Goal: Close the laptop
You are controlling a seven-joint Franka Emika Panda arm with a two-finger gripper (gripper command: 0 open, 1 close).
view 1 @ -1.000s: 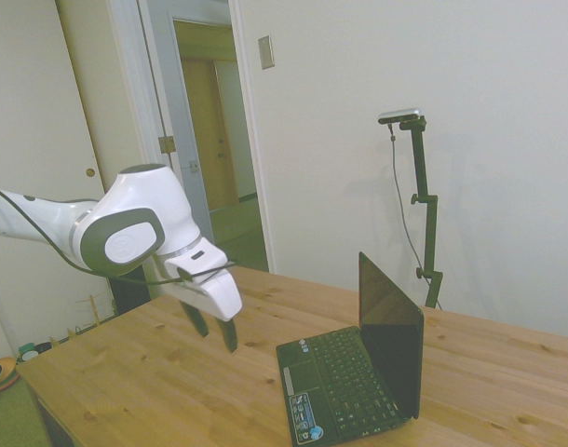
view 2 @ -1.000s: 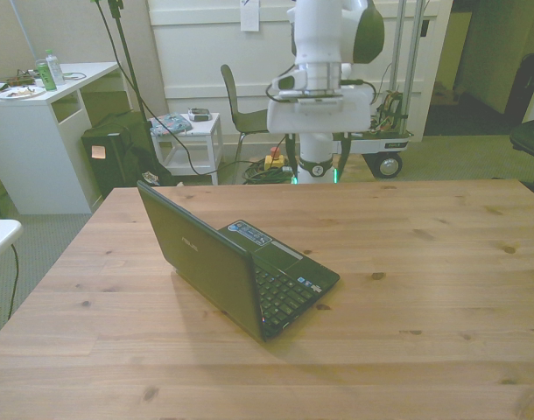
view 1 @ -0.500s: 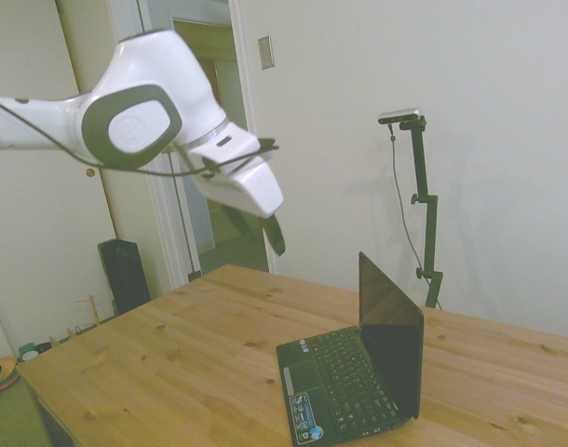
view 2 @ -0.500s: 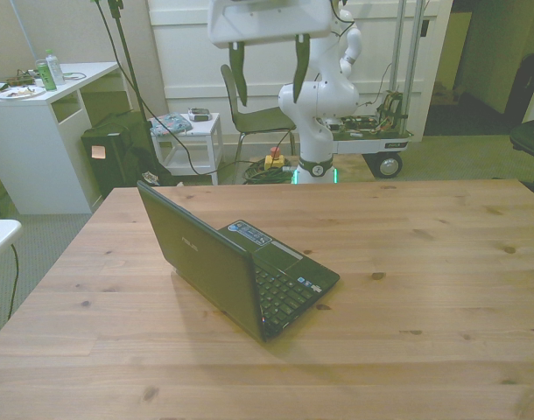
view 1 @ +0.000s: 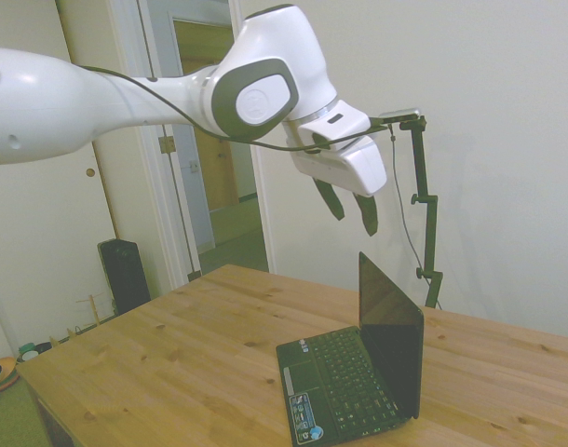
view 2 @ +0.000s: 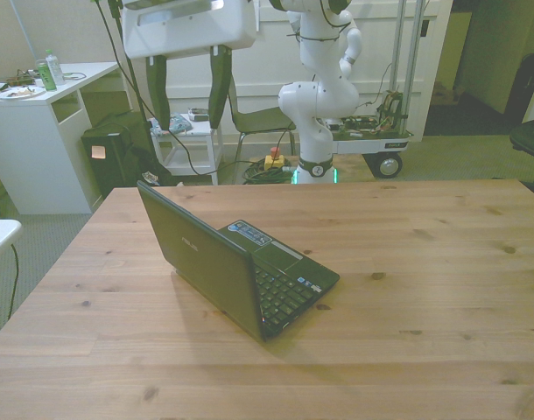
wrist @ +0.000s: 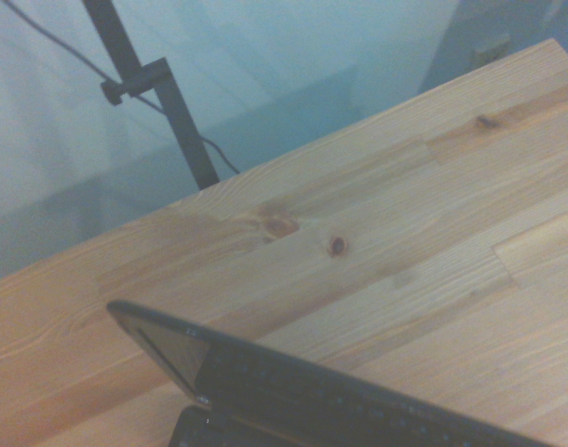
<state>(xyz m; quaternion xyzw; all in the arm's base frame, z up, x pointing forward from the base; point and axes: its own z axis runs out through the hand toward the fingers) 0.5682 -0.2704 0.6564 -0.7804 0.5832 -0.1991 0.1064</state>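
Observation:
The laptop [view 1: 354, 377] stands open on the wooden table [view 1: 172, 363], its screen [view 1: 388, 326] nearly upright and stickers at a palm-rest corner. From the front view I see the back of the lid [view 2: 201, 258] and part of the keyboard. My gripper [view 1: 354, 220] hangs open and empty in the air, a little above the lid's top edge. In the front view the gripper [view 2: 188, 118] is above the lid's end at the front view's left. The wrist view shows the laptop's lid edge [wrist: 293, 372] and bare table [wrist: 405, 214] beyond it.
Beyond the table [view 2: 425, 262], on the front view's left, are a white desk [view 2: 39, 114], a small white side table [view 2: 193, 140] and a chair [view 2: 249, 109]. A dark speaker [view 1: 124, 272] stands by the doorway in the side view.
The arm has risen from low over the table to high in the air and swung across toward the laptop's lid. The gripper stays open. The laptop has not moved.

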